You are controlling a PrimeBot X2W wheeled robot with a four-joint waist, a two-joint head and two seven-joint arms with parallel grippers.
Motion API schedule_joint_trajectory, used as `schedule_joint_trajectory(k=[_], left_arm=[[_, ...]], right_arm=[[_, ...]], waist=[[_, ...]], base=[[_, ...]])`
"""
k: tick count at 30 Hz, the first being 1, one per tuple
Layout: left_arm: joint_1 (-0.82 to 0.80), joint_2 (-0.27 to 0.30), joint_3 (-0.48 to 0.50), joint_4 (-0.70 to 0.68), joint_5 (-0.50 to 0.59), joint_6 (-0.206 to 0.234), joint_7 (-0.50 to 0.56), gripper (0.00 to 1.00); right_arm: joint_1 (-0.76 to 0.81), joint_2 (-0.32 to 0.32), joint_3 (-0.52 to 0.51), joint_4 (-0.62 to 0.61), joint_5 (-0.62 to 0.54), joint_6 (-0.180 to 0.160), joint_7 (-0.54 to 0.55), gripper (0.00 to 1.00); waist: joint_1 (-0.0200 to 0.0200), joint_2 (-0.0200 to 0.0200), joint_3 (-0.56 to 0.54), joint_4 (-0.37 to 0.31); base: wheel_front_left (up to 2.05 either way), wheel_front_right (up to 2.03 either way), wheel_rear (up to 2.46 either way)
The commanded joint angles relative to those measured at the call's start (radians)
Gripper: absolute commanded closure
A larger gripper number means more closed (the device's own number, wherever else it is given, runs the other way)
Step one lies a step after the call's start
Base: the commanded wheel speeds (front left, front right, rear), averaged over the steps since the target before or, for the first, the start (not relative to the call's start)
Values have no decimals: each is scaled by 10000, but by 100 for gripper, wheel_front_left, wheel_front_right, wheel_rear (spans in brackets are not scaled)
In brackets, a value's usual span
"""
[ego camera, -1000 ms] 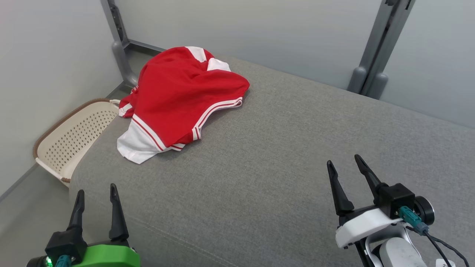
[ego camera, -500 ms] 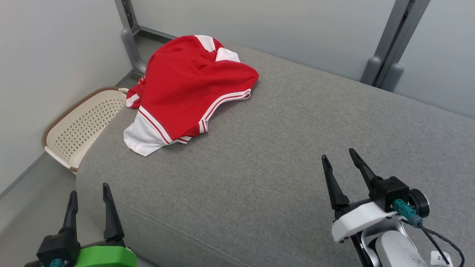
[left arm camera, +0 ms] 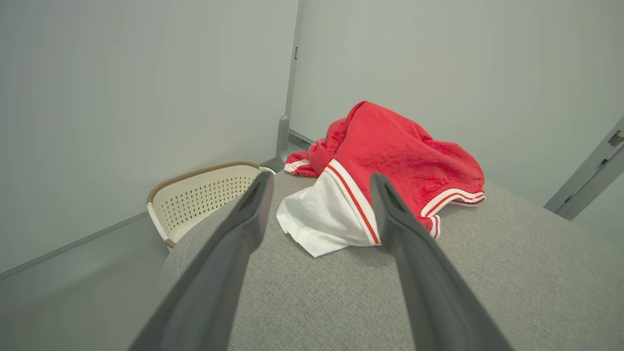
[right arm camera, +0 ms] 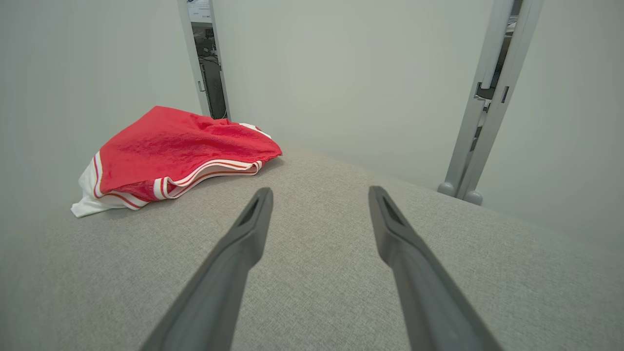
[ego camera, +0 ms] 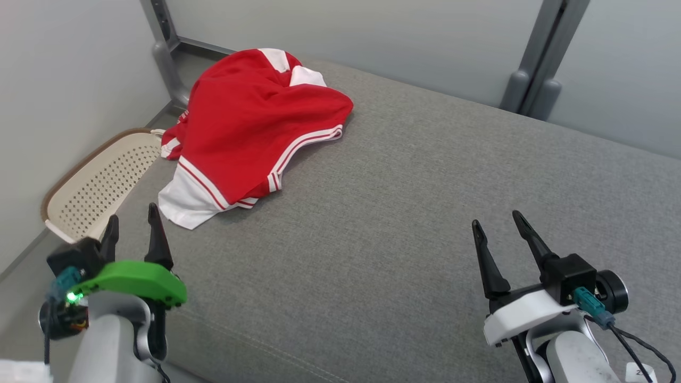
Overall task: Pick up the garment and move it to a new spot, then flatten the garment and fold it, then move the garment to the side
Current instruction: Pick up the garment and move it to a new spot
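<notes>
Garment (ego camera: pixel 250 133) lies bunched at far left edge of cushion (ego camera: pixel 425 213), bare rightward.

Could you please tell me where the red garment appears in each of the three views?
Head view: garment upper left, right of the basket.
Left wrist view: garment centre, right of the basket.
Right wrist view: garment at left, mid-height.
Shared landmark: the grey cushion under it.
</notes>
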State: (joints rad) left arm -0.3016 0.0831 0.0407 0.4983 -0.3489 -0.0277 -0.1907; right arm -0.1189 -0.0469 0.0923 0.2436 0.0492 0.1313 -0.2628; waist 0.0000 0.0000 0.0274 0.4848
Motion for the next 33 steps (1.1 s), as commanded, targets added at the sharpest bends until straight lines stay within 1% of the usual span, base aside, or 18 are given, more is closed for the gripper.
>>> schedule_joint_trajectory(k=[1,5,7,13,18,20,22,25,28,29,30,32,33], left_arm=[[-628,137,33,410,-150,-152,270,0],[-2004,407,123,1588,-619,-447,1023,0],[-2600,666,230,2072,-764,-528,1350,0],[-3766,1493,517,3207,-1123,-636,1973,0],[-4170,2055,828,3777,-1356,-591,2328,0],[-4326,2341,902,3962,-1389,-524,2496,0],[-4439,2459,991,4136,-1441,-367,2597,0],[-4555,2691,1022,4403,-1345,17,2699,0],[-4704,2724,1032,4502,-1375,135,2667,0],[-4717,2773,998,4545,-1296,242,2615,0],[-4721,2808,970,4577,-1257,304,2597,4],[-4736,2831,867,4638,-1145,374,2569,99],[-4743,2841,843,4669,-1120,385,2562,100]], right_arm=[[-179,-59,3,-141,-174,-10,68,0],[-316,-60,107,-503,-639,-10,376,0],[-425,-57,243,-738,-865,-10,575,0],[-635,-59,575,-1401,-1240,-10,978,0],[-695,-115,645,-1994,-1446,-11,1202,0],[-716,-211,690,-2206,-1452,-11,1288,0],[-725,-300,622,-2413,-1481,-11,1365,0],[-654,-370,560,-2673,-1472,-11,1410,0],[-563,-376,476,-2811,-1434,-11,1439,0],[-537,-364,455,-2843,-1450,-11,1446,0],[-525,-350,452,-2848,-1451,-11,1450,0],[-507,-329,449,-2797,-1408,-11,1421,0],[-509,-306,469,-2743,-1363,-11,1377,0]], waist=[[0,0,546,-707],[0,0,1153,-1344],[0,0,1534,-1759],[0,0,2516,-2963],[0,0,3241,-3638],[0,0,3541,-3845],[0,0,3821,-3940],[0,0,4131,-4008],[0,0,4313,-3977],[0,0,4342,-3956],[0,0,4348,-3941],[0,0,4287,-3896],[0,0,4225,-3878]], base=[[0,0,0],[0,0,0],[0,0,0],[0,0,0],[0,0,0],[0,0,0],[0,0,0],[0,0,0],[0,0,0],[0,0,0],[0,0,0],[0,0,0],[0,0,0]])
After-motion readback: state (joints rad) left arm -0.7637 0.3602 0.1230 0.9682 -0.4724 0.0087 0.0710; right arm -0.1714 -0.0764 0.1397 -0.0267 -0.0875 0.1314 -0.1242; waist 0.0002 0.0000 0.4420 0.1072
